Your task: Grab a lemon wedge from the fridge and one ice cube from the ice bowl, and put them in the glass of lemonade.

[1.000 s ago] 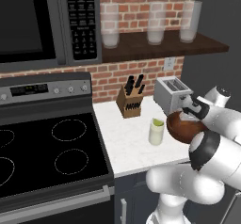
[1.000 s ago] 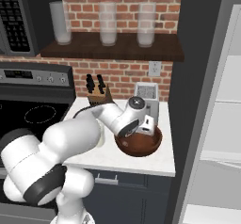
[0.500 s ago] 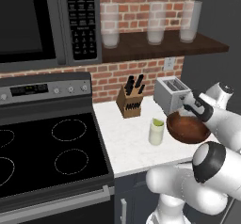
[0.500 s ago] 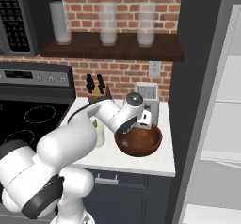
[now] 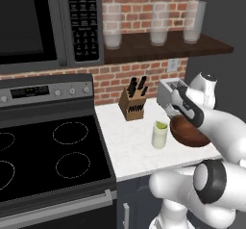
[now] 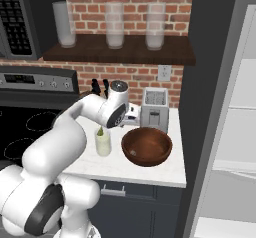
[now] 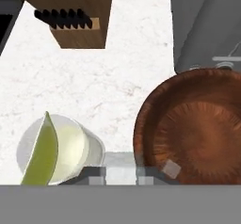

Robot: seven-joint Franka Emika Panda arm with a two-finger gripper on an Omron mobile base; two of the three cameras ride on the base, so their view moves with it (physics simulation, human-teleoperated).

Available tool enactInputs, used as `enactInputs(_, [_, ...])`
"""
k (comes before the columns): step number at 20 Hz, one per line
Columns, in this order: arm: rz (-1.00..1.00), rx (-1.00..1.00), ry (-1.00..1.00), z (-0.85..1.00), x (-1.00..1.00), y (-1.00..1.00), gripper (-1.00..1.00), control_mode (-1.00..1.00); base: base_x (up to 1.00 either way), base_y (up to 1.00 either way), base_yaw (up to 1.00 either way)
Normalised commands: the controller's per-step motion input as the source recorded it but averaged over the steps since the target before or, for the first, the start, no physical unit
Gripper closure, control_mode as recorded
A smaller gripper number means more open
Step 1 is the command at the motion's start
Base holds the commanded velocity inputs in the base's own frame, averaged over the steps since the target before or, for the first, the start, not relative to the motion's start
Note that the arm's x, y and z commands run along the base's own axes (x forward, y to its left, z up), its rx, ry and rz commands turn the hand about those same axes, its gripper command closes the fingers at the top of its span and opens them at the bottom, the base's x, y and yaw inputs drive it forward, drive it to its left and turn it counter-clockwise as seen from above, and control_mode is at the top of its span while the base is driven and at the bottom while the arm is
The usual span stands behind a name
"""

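Lemon wedge [image 7: 41, 152] in glass of lemonade [image 7: 66, 152], beside ice bowl [image 7: 188, 124].

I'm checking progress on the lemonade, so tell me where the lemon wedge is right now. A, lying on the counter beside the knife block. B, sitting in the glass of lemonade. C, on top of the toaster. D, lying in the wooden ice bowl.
B: the hand view shows the yellow-green lemon wedge resting inside the rim of the glass of lemonade, left of the ice bowl.
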Motion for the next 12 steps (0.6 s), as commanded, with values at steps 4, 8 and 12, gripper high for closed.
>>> enactInputs(4, [0.05,-0.11,0.13,-0.05,0.00,0.99,1.00,-1.00,0.00,0.00,0.00])
enactInputs(8, [0.01,-0.03,0.03,-0.03,0.00,0.38,1.00,-1.00,0.00,0.00,0.00])
enactInputs(12, [0.00,0.00,0.02,-0.14,0.04,0.00,1.00,-1.00,0.00,0.00,0.00])
